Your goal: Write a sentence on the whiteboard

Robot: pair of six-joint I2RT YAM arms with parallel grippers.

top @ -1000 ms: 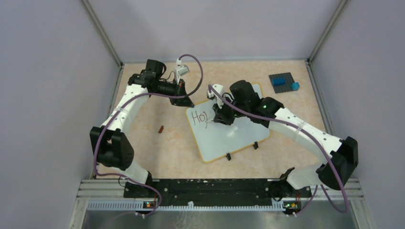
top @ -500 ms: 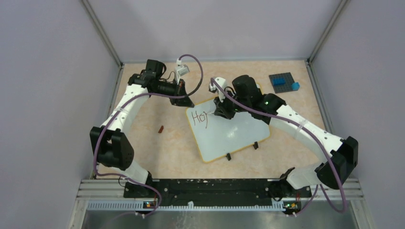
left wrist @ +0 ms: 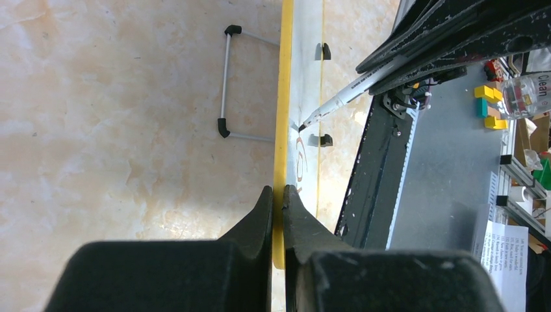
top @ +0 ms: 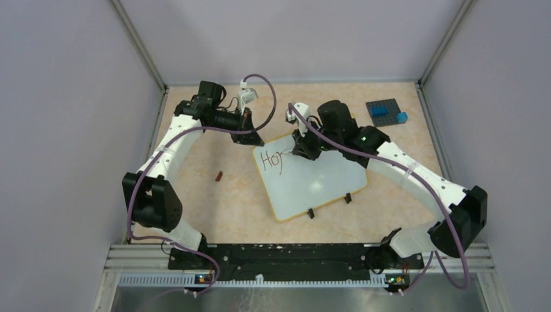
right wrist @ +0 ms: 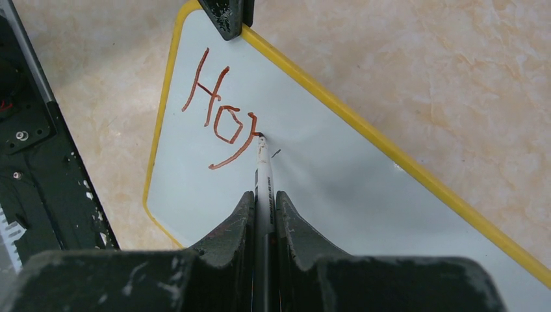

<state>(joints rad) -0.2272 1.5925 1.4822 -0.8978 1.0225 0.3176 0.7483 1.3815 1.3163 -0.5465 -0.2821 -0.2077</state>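
Note:
The whiteboard lies tilted on the table, white with a yellow rim and two black feet. Its far left corner bears reddish-brown letters reading "Ho" and a part-drawn stroke. My right gripper is shut on a white marker, whose tip touches the board at the top of that stroke. In the top view this gripper stands over the board's far edge. My left gripper is shut on the board's yellow rim; in the top view it pinches the far left corner.
A dark grey studded plate with blue bricks lies at the far right. A small reddish-brown object, perhaps a cap, lies left of the board. Grey walls close in the table on three sides. A black rail runs along the near edge.
My right gripper has moved toward the far edge of the board with the marker, nearing the top of the long stroke after "Ho". The left gripper has stayed clamped on the corner.

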